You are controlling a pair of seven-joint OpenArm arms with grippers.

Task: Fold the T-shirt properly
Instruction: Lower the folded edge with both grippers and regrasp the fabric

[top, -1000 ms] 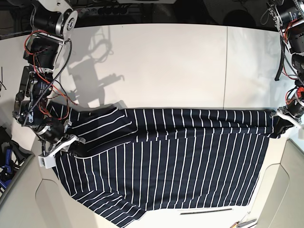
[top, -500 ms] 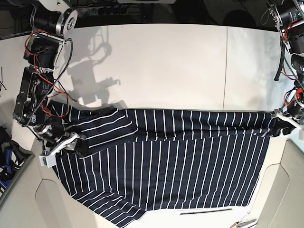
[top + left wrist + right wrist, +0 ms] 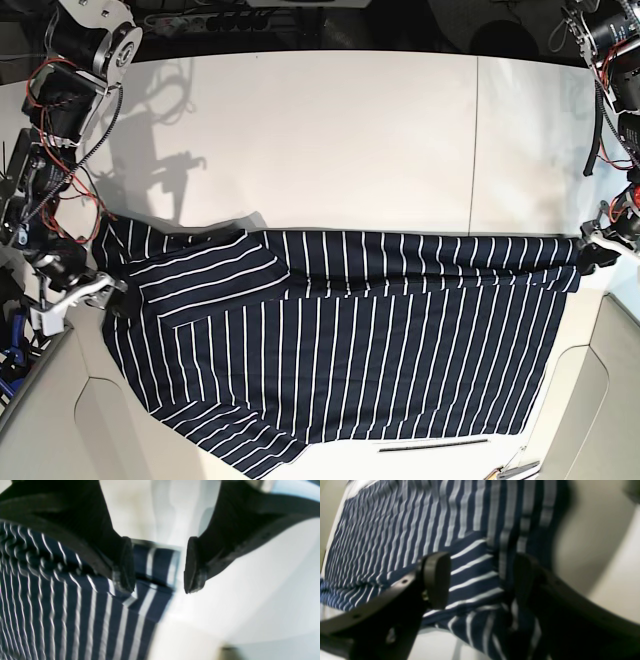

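On the white table [image 3: 330, 140], the T-shirt [image 3: 350, 340] lies spread wide across the near half, dark navy with thin white stripes, its far edge folded over into a long band that runs from one side to the other, its lower part hanging over the table's front edge. A sleeve area with stripes running at a slant lies on top of the body at the base view's left end. The left gripper [image 3: 156, 565] sits at the shirt's corner at the base view's right edge; its wrist camera shows the jaws standing apart, with the folded striped corner lying below and between the fingertips [image 3: 125, 562] and bare table under the other one, so the cloth is not pinched. The right gripper [image 3: 480, 580] is at the opposite end, beside the shirt's outer edge near the slanted sleeve; in its wrist view the jaws are also spread, one pad [image 3: 436, 580] clear over the striped cloth and the other dark against a rumpled fold, with fabric passing beneath the gap. Whether that second pad touches the cloth cannot be told through the blur.
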